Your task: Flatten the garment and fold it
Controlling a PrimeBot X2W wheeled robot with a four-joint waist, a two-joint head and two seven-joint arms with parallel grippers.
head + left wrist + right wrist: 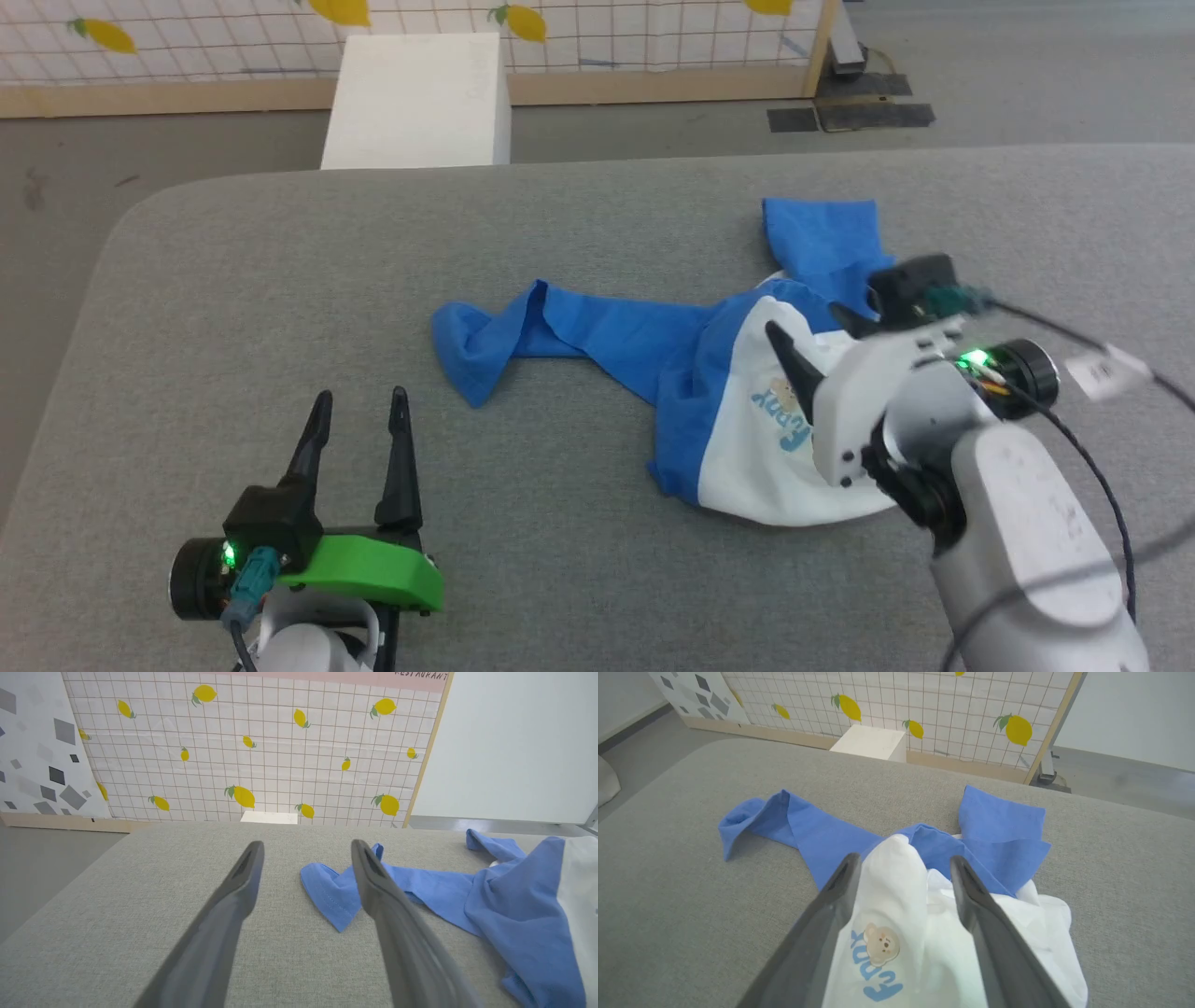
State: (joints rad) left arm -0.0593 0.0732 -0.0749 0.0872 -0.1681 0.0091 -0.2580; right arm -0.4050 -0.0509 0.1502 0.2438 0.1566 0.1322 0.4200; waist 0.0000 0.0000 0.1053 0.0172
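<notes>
Head view: the garment [709, 373] lies crumpled on the grey padded table [280, 280], right of centre. One blue sleeve [579, 327] trails out to the left with its cuff folded back on itself, and the other blue sleeve [822, 238] is bunched at the far side. The white body, with its small blue print showing, sits nearest the robot.

The right gripper [803, 319] hovers over that white body, fingers pointing towards the far-left. From the right wrist view, its jaws are spread wide, and a raised fold of white cloth with a little bear print [881, 943] stands between the two dark fingers. They are not closed on it, and whether they touch the fabric cannot be told.

The left gripper [361, 397] is at the lower left, above bare table and well apart from the shirt. Its jaws are wide apart too, with nothing in them. The left wrist view shows the folded-back cuff just beyond its right-hand finger.

A white box [417, 98] stands on the floor past the table's far edge, in front of a lemon-print panel [187, 37].
</notes>
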